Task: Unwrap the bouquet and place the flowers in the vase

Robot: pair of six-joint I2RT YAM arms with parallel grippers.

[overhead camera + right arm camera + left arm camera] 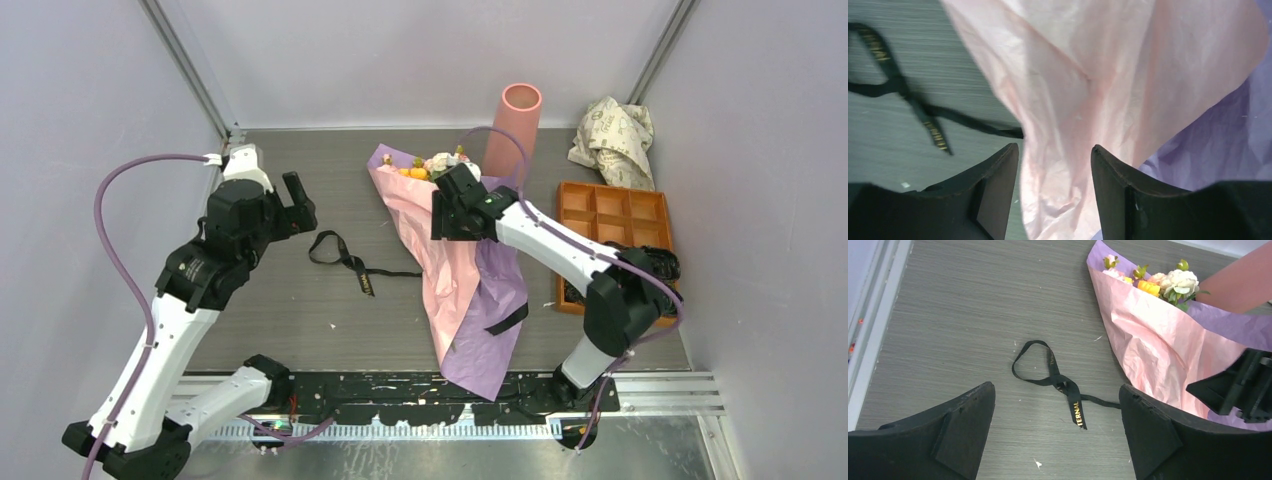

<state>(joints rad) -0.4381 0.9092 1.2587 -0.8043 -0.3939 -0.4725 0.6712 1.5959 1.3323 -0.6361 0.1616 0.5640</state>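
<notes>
At the centre of the grey wood-grain table (300,310), the bouquet (452,280), a long cone of pink and lilac paper, lies with its wide end toward twelve o'clock. The step in hand looks like peeling the wrap open. The right gripper (1055,150) moves half-spread above the pink paper without pinching it; it should close on that one layer only and draw it toward nine o'clock. The tall salmon-pink cylinder vase (515,125) stands at one o'clock, near the cream and orange blooms (1175,282). The black ribbon (1058,380) lies loose at nine o'clock, where the left gripper (298,205) hovers wide open and empty.
</notes>
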